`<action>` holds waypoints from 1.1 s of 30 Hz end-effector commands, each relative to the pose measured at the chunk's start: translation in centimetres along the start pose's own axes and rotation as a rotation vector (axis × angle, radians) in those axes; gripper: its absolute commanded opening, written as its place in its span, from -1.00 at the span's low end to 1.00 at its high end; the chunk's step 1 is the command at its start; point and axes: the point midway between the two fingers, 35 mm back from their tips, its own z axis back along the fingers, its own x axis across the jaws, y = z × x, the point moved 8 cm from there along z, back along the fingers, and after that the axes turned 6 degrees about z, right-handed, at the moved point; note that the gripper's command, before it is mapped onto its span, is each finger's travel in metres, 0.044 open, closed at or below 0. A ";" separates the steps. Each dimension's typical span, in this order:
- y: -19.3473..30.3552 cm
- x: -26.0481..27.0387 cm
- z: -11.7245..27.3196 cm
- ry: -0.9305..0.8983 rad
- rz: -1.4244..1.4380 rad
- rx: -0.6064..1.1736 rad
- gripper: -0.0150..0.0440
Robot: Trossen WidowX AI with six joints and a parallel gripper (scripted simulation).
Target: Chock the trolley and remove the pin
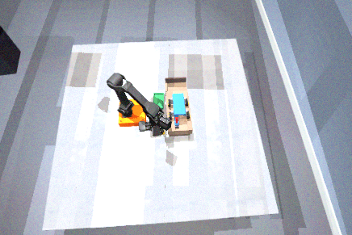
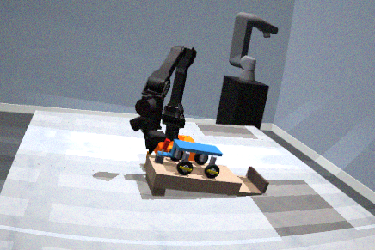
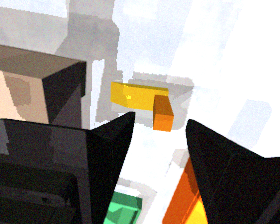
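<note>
The blue trolley (image 1: 178, 104) (image 2: 198, 148) stands on the ramp (image 1: 184, 128) (image 2: 224, 176) (image 3: 21, 62). The red-headed stop pin (image 1: 177, 120) (image 2: 167, 143) is upright at its uphill end. The yellow chock (image 3: 133, 95) lies on the table beside the ramp's high end, its orange handle toward my fingers in the wrist view; its black base is not visible there. My gripper (image 3: 160, 121) is open and empty above the chock, with the handle seen between the fingertips. The arm mostly hides the chock in the top and exterior views. The green tray (image 1: 158, 98) (image 3: 125, 209) sits beside the ramp.
The orange robot base (image 1: 127, 123) (image 3: 182, 197) stands left of the tray in the top view. The ramp's high end wall is close to the left finger in the wrist view. An upright board (image 2: 258, 179) closes the ramp's low end. A black pedestal (image 2: 242, 103) with a grey arm stands far behind.
</note>
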 end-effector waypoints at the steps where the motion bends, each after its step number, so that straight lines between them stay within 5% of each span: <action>1: 0.2 -0.2 -0.8 0.004 0.005 0.010 0.15; 33: 0.3 -0.2 -4.3 0.004 0.005 0.010 0.15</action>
